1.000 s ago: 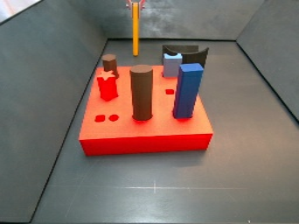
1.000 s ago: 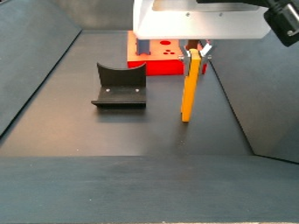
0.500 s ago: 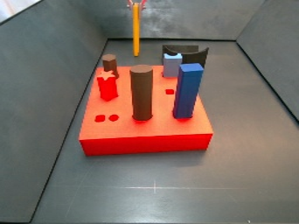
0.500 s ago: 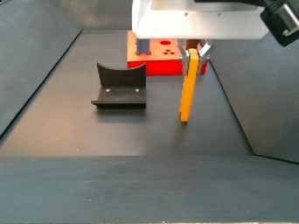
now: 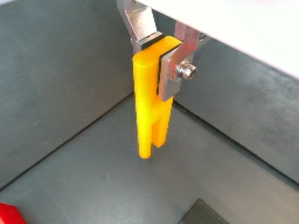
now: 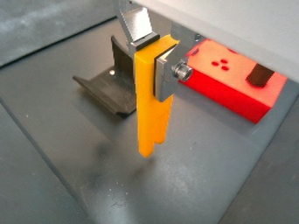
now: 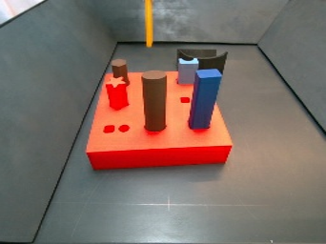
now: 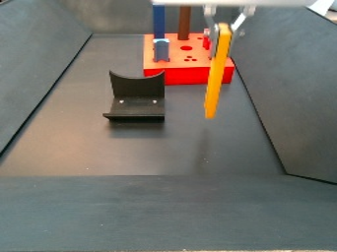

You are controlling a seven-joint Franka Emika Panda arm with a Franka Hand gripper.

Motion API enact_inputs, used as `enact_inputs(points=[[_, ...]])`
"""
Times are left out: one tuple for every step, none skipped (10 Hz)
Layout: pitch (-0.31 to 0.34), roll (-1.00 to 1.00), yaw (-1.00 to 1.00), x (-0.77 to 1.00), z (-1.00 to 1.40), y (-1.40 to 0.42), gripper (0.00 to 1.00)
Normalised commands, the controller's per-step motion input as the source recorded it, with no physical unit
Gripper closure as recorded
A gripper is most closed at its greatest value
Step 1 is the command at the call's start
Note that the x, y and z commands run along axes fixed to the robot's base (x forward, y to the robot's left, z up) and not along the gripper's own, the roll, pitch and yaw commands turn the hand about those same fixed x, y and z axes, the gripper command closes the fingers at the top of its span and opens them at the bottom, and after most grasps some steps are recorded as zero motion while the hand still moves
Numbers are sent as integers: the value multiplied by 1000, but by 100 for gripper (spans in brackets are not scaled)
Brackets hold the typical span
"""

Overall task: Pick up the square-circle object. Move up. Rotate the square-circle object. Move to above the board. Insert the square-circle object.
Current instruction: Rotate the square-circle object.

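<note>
The dark grey surface [image 7: 152, 210] below my fingers [image 6: 155, 54] carries the red board [image 7: 159, 143] flat near its middle, and the fixture [image 8: 134, 96] stands on it apart from the board. My fingers hang high above the surface, clamped on the square-circle object [image 8: 216, 71], which touches nothing below.

Gripper [image 8: 227, 22]: at the top edge, mostly cropped; silver fingers [image 8: 241, 20] clamp the upper end of the piece.
Square-circle object [image 8: 214, 71]: orange-yellow bar hanging upright, lower end clear of the floor.
Fixture [image 8: 134, 96]: dark L-shaped bracket on the floor, well left of the bar.
Board [image 8: 198, 67]: red slab behind, small holes in its top.
Blue square post [image 8: 160, 19]: standing on the board's left part.
</note>
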Motion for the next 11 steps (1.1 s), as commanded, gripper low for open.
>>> enact_inputs(points=[[0, 0, 0, -111, 655, -1000, 100], [2, 13, 7, -115, 615, -1000, 100], [-9, 27, 9, -127, 620, -1000, 100], [-14, 56, 12, -123, 587, -984, 100], [12, 72, 15, -77, 356, -700, 100], [27, 78, 16, -42, 180, -478, 100], [31, 74, 18, -11, 83, -250, 100], [18, 29, -1000, 0, 0, 0, 100], [18, 25, -1000, -3, -3, 25, 100], [18, 22, -1000, -1, -2, 29, 100], [19, 22, -1000, 2, 0, 25, 100]])
